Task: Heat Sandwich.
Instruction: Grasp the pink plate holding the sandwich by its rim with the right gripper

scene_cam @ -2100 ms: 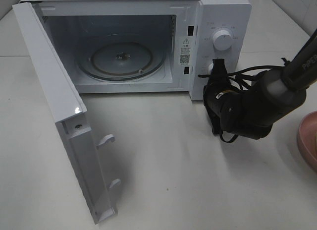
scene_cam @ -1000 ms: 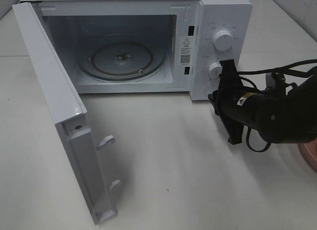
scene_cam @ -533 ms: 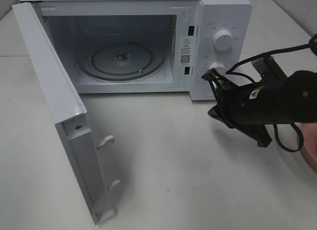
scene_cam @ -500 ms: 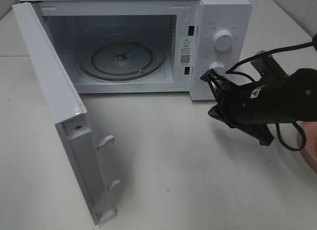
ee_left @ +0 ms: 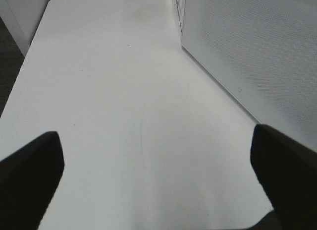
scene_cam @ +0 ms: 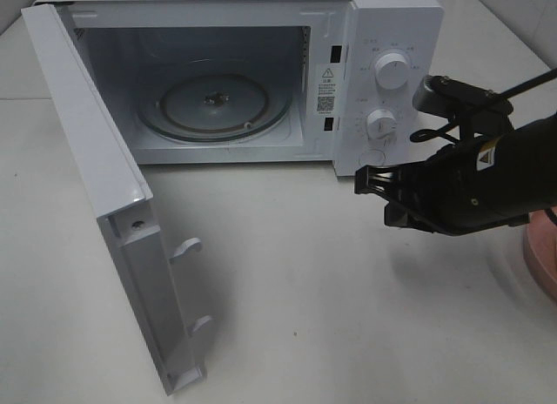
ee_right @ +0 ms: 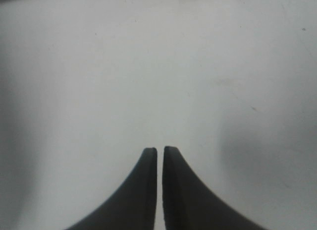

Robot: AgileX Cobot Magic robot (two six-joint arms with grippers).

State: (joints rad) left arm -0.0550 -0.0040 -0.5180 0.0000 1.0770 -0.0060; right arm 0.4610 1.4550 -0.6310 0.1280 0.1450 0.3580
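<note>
Your right arm (scene_cam: 487, 182) comes in from the right edge, low and roughly level over the table (scene_cam: 348, 317). The right gripper (scene_cam: 364, 179) points left, in front of the microwave (scene_cam: 396, 21), just below the lower knob (scene_cam: 380, 123). It looks just clear of the control panel, though the angle is poor. In the wrist view the fingers (ee_right: 148, 180) stand almost together with only a thin slit between them, and they grip nothing. A black cable (scene_cam: 431, 134) loops over the wrist.

Your left gripper (ee_left: 156, 133) has its jaws spread wide, with nothing between them. It is above bare table beside a white dotted wall (ee_left: 257, 51), probably the microwave's side. It does not show in the high view.

For writing, there is a warning label (scene_cam: 326, 89) with a triangle and a code square on the door frame, but the text is too small to read. The marks around the upper knob (scene_cam: 390, 70) and the small sticker on the arm (scene_cam: 481, 158) are unreadable too.

The door (scene_cam: 104, 186) is swung open and the glass turntable (scene_cam: 213, 104) is bare. The pink plate (scene_cam: 541, 260) is cut off by the right edge and partly covered by the arm. The sandwich shows in no view, so you cannot place it.
</note>
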